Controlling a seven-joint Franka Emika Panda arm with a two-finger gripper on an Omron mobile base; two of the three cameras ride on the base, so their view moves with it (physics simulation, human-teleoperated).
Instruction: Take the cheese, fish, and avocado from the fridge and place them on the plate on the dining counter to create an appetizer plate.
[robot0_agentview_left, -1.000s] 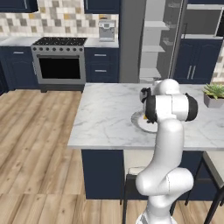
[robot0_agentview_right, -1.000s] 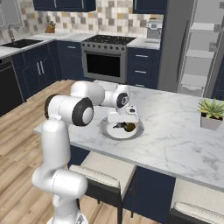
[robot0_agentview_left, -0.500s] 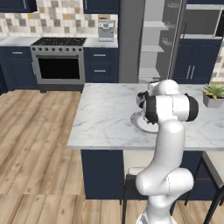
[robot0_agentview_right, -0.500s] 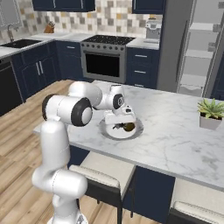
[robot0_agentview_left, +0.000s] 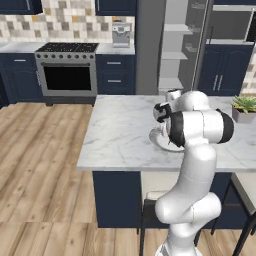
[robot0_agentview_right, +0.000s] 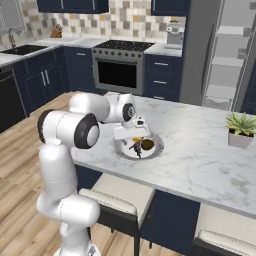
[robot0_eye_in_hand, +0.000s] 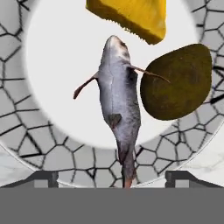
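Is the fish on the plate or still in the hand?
On the plate: the fish lies flat beside cheese and avocado, the hand open.

Dining counter: white-grey marble top, navy base. Plate lies flat on the marble directly below the gripper. Potted plant stands on the same top, well apart from the tool, toward the counter's far right end.
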